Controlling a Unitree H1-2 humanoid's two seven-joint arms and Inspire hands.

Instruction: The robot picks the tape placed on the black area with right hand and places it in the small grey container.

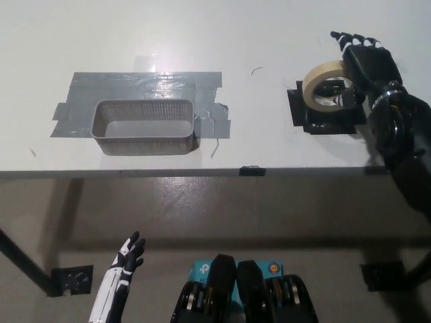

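Table point(222, 27): white, grey container point(143, 126) taped down left.
Right hand point(367, 64): over tape point(326, 83) on black patch point(328, 116), upper right; closure unclear.
Left hand point(129, 254): idle, fingers spread, lower left.

On the white table point(202, 27), a beige tape roll point(322, 83) sits on a black patch point(323, 121), well apart from the mesh-patterned grey container point(143, 128) on silver-grey tape strips point(145, 84).

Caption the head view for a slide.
Right hand reaches the tape on the black patch; grey container waits.
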